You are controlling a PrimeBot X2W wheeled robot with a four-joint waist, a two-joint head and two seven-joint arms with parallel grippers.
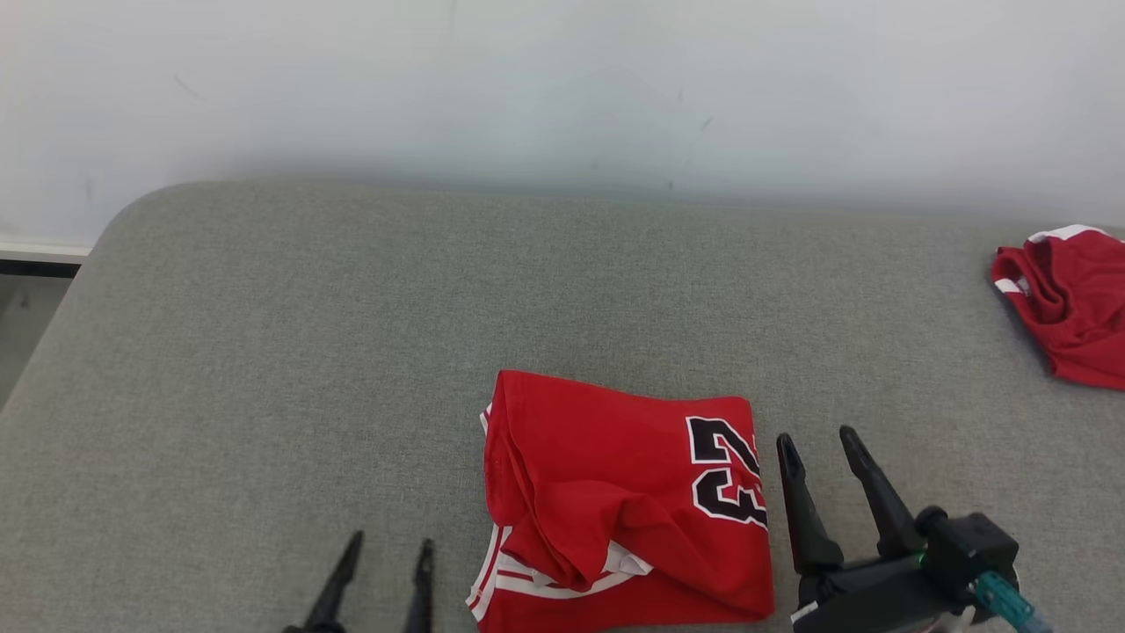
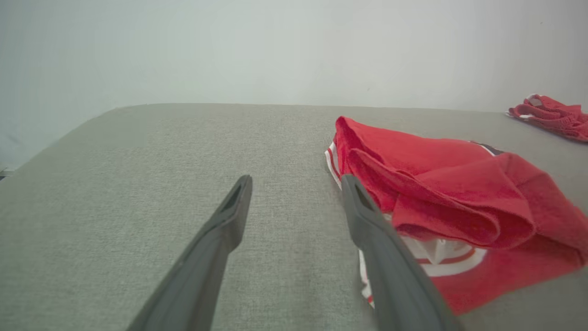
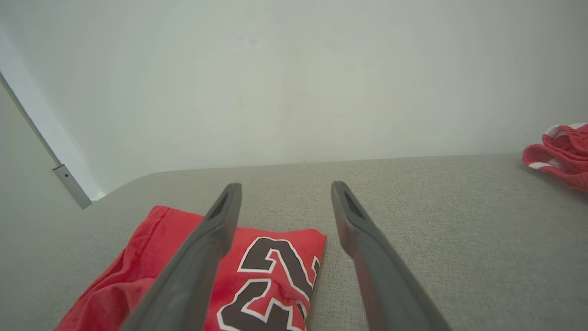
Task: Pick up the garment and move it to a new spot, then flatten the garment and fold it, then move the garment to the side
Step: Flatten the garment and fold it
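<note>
The garment (image 1: 615,501) is a red jersey with white trim and a black 23, lying folded on the grey padded table (image 1: 264,352) near its front edge. My left gripper (image 1: 388,547) is open just left of it, with nothing between its fingers. My right gripper (image 1: 819,444) is open just right of the jersey, raised a little above the table. In the left wrist view the garment (image 2: 441,193) lies to the right of the left gripper (image 2: 296,181). In the right wrist view the garment (image 3: 271,266) sits under and left of the right gripper (image 3: 285,188).
A second red garment (image 1: 1068,303) lies crumpled at the table's far right edge, also seen as a red heap (image 2: 551,115) in the left wrist view and red cloth (image 3: 560,154) in the right wrist view. A pale wall (image 1: 562,88) runs behind the table.
</note>
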